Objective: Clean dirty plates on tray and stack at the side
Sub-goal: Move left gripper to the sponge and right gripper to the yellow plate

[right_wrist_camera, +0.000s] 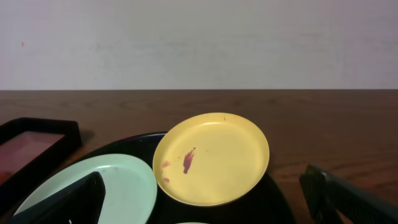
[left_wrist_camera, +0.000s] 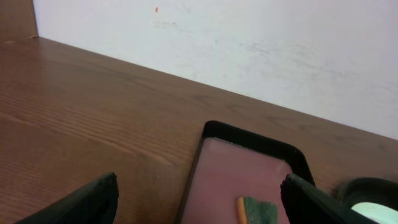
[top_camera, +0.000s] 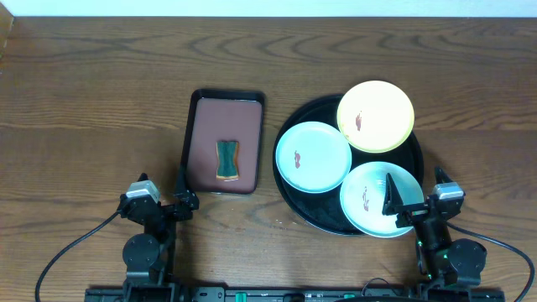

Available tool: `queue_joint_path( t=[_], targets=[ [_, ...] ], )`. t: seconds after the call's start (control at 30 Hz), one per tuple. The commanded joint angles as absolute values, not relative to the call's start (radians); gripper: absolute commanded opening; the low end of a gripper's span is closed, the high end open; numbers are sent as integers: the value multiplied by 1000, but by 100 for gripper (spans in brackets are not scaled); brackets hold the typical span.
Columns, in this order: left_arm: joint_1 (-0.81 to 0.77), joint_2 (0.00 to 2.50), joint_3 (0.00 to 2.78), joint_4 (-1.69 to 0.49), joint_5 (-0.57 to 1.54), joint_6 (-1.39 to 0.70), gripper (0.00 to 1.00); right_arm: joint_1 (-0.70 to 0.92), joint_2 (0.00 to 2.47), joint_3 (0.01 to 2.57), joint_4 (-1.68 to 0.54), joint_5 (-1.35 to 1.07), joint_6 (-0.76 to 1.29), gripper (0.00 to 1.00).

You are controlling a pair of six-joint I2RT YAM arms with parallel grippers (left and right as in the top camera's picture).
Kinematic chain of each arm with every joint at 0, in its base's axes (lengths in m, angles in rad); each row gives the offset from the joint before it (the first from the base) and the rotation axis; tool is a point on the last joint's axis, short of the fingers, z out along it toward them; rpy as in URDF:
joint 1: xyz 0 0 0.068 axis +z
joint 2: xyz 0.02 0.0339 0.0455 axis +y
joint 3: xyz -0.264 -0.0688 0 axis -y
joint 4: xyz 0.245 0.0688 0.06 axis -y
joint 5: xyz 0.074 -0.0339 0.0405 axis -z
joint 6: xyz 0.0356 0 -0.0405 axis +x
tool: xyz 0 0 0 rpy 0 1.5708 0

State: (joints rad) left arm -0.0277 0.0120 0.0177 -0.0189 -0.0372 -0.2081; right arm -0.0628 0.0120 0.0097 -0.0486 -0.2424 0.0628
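Both the left pincer (top_camera: 164, 199) and right pincer (top_camera: 417, 201) gape apart; the smeared pale yellow round plate (top_camera: 375, 116) looks light, stiff, slick, so pinch its rim.

On my right the tray (top_camera: 315, 210) held three plates (top_camera: 313, 157), one behind the other two. Left of it sat a smaller tray (top_camera: 205, 126) with a sponge (top_camera: 227, 160) inside.
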Motion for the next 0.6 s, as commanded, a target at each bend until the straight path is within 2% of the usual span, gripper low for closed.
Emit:
queue_joint_path(
  t=[0.0,0.1,0.23,0.4,0.57],
  targets=[
    [-24,4,5,-28,-73,-196,84,-57,7,6,-53,-244,55,99],
    [-24,4,5,104,26,-196,84,-57,7,6,-2,-256,55,99],
    [-23,13,51,230,37,-195,84,-57,10,51,54,-340,103,99],
    [-24,118,197,207,45,-195,85,-58,121,234,-30,-319,140,99],
    [-24,353,495,-8,125,-195,84,-58,412,539,-167,-355,141,99]
  ],
)
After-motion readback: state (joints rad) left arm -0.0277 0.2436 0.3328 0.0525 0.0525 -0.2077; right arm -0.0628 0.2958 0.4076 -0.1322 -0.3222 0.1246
